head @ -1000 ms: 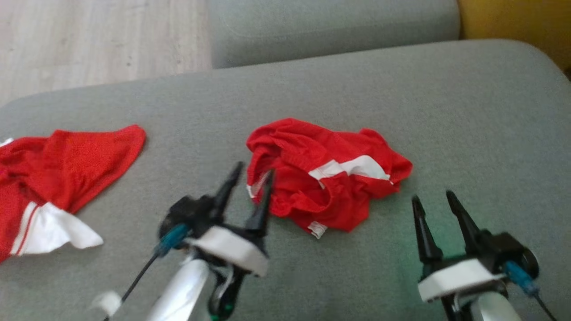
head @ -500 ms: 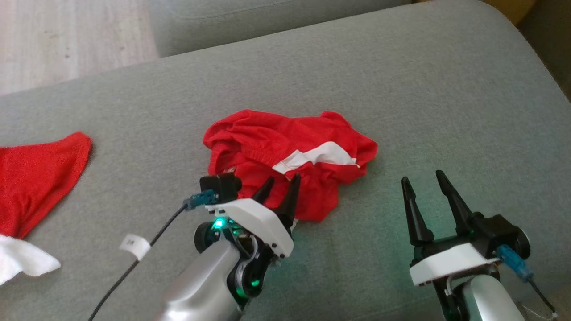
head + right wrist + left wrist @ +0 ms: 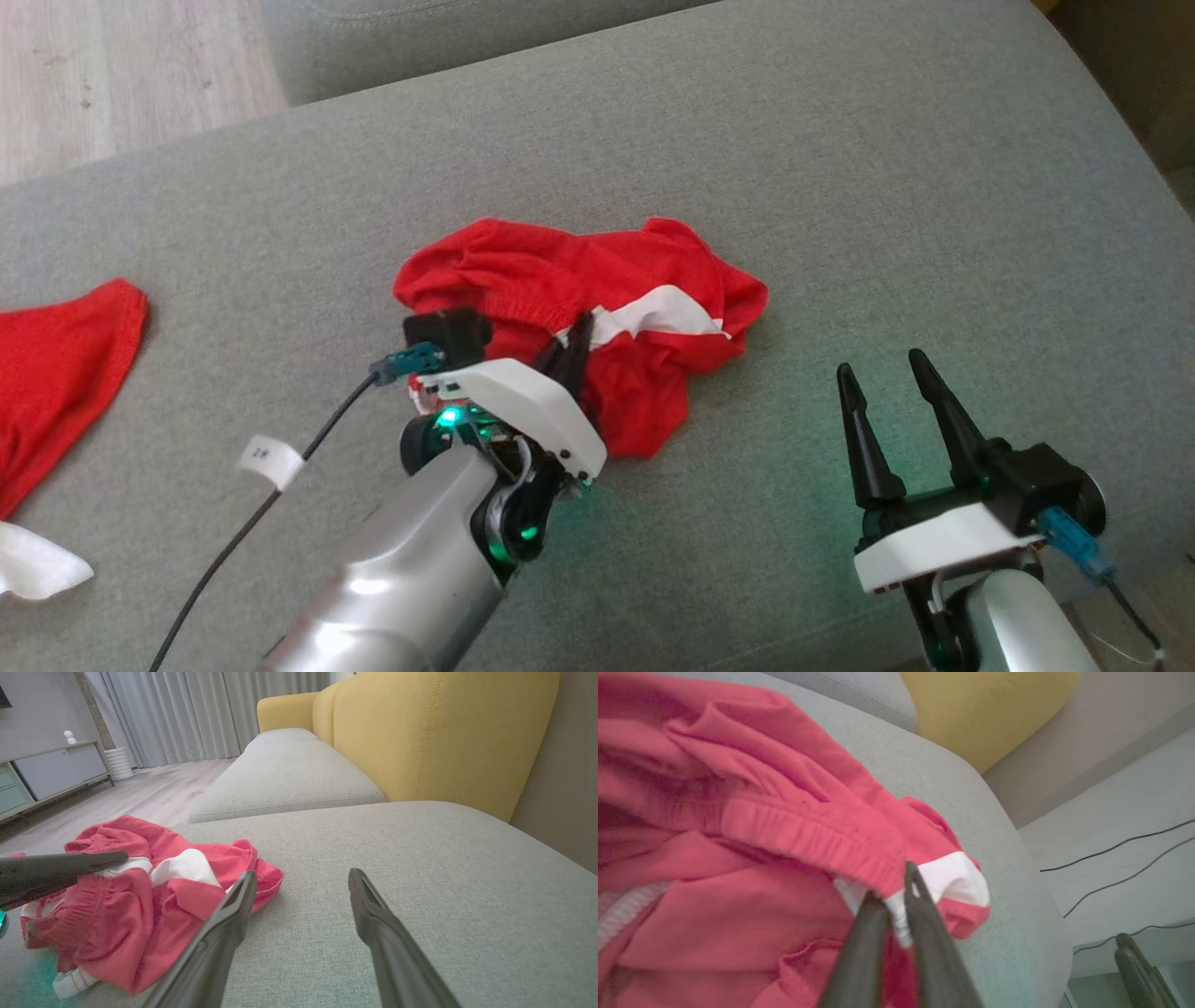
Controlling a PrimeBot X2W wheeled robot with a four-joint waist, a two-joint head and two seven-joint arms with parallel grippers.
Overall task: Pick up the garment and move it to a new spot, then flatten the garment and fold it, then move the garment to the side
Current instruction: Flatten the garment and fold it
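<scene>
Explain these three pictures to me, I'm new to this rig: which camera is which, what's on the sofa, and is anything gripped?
This is a two-armed robot. One picture looks down from its head; the other two look along each wrist's dark fingers. On the grey sofa cushion lies a crumpled red garment with a white stripe; a second red garment lies at the left. The left gripper pinches the crumpled one by its elastic waistband. The right gripper stands open, holding nothing.
</scene>
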